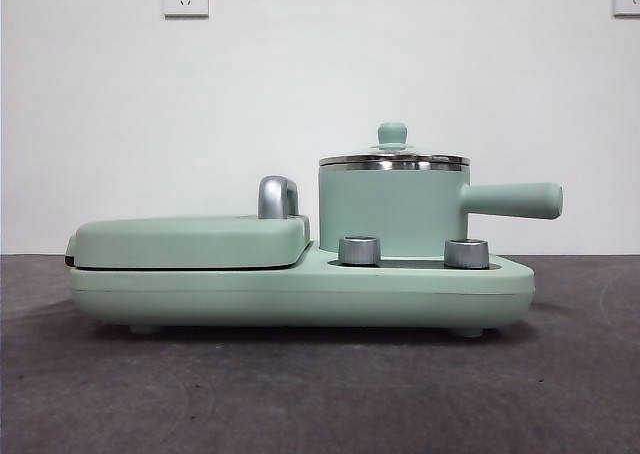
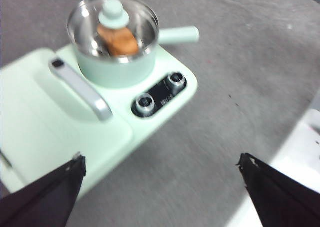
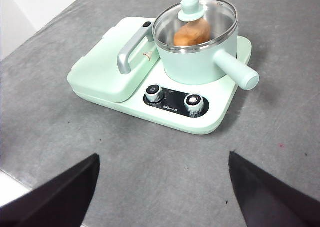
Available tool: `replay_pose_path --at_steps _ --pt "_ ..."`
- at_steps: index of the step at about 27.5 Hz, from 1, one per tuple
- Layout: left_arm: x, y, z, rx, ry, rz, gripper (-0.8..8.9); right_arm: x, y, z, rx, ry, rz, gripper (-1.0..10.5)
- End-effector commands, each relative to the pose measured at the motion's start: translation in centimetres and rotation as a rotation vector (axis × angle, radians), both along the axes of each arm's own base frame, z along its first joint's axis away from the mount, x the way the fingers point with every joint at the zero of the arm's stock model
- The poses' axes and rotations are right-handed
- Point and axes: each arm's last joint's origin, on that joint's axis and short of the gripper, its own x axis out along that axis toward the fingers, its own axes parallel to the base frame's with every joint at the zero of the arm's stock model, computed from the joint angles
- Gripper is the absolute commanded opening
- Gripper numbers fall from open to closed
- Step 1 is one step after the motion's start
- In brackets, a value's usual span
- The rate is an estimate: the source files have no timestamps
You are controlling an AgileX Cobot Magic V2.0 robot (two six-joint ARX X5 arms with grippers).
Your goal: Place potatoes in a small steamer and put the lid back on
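The small steamer (image 1: 394, 212) (image 2: 116, 67) (image 3: 196, 61), a mint-green pot with a long side handle, stands on the right half of the green cooker base (image 1: 420, 286). Its glass lid (image 1: 393, 158) (image 2: 141, 18) (image 3: 217, 14) with a green knob sits on the rim. Through the glass the orange-brown potato (image 2: 118, 42) (image 3: 192, 34) lies inside the pot. My left gripper (image 2: 162, 167) hovers high above the table, open and holding nothing, well back from the cooker. My right gripper (image 3: 162, 167) is likewise open and empty, up and away from the pot. Neither arm shows in the front view.
The flat green griddle cover (image 1: 190, 240) (image 3: 102, 67) with a chrome handle (image 1: 277, 196) (image 2: 82, 87) (image 3: 131, 49) fills the cooker's left half. Two silver knobs (image 1: 360, 250) (image 1: 466, 253) sit on the front panel. Grey table surface (image 1: 300, 394) surrounds the cooker; a white wall stands behind.
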Motion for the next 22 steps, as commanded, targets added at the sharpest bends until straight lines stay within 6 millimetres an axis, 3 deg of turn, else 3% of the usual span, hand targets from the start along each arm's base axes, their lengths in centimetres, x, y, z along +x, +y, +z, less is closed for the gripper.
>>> replay_pose_path --at_steps 1,5,7,9,11,12,13,22 --pt "-2.6 2.3 -0.8 -0.097 0.009 0.044 4.99 0.0 0.0 0.3 -0.012 -0.031 0.017 4.1" --pt "-5.3 5.0 -3.3 -0.160 -0.020 0.129 4.85 0.0 0.0 0.2 -0.032 -0.043 0.029 4.1" --pt "-6.4 6.1 -4.7 -0.183 -0.022 0.149 4.21 0.1 0.0 0.2 -0.033 -0.042 0.029 4.1" --pt "-7.1 6.7 -5.8 -0.201 -0.013 0.160 2.72 0.1 0.0 0.2 -0.033 -0.042 0.029 4.0" --pt "-7.6 7.2 -6.5 -0.208 -0.018 0.160 -0.06 0.1 0.0 0.2 -0.033 -0.042 0.030 1.5" --pt "-7.8 7.4 -6.7 -0.211 -0.025 0.166 0.23 0.0 0.1 0.2 -0.033 -0.042 0.035 -0.2" --pt "-8.0 7.6 -6.8 -0.210 -0.031 0.176 0.12 0.0 0.1 0.2 -0.035 -0.044 0.038 0.3" --pt "-8.1 7.8 -6.9 -0.206 -0.029 0.175 0.16 0.0 0.0 0.2 -0.039 -0.046 0.027 0.2"
